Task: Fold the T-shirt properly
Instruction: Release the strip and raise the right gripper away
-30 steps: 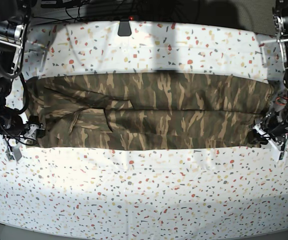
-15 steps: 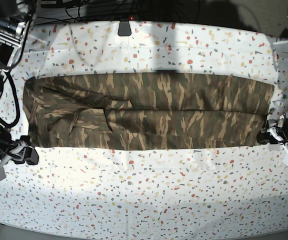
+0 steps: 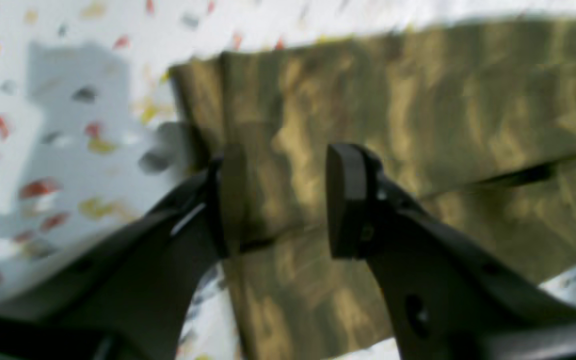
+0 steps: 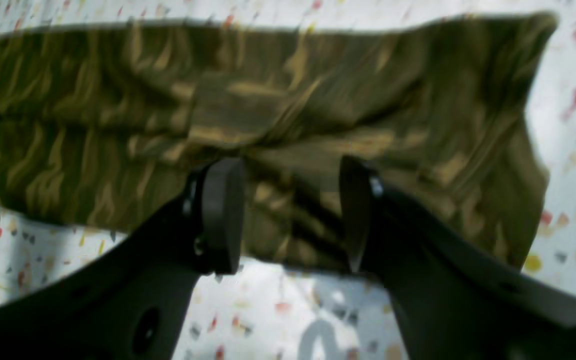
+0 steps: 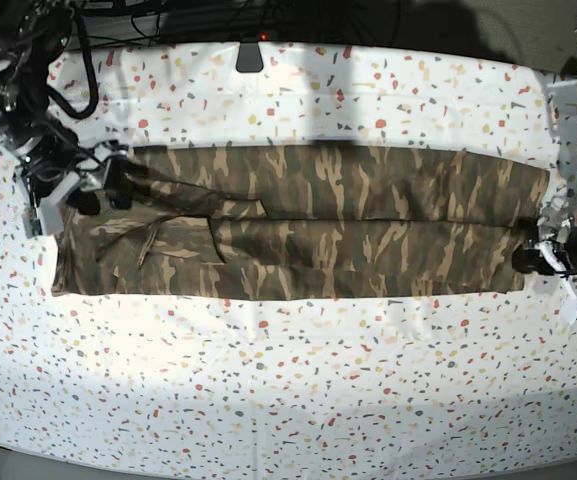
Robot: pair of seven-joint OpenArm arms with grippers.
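Base view: both grippers, left gripper (image 5: 528, 260) and right gripper (image 5: 108, 186), hover open-jawed at opposite ends of the T-shirt (image 5: 308, 222); uneven grasps risk skewing the fold.

The T-shirt (image 5: 308, 222) is a woodland camouflage cloth of olive green, brown and tan streaks. It lies flat, folded lengthwise into a long band running side to side, with a seam line along its middle and bunched, creased folds toward one end.
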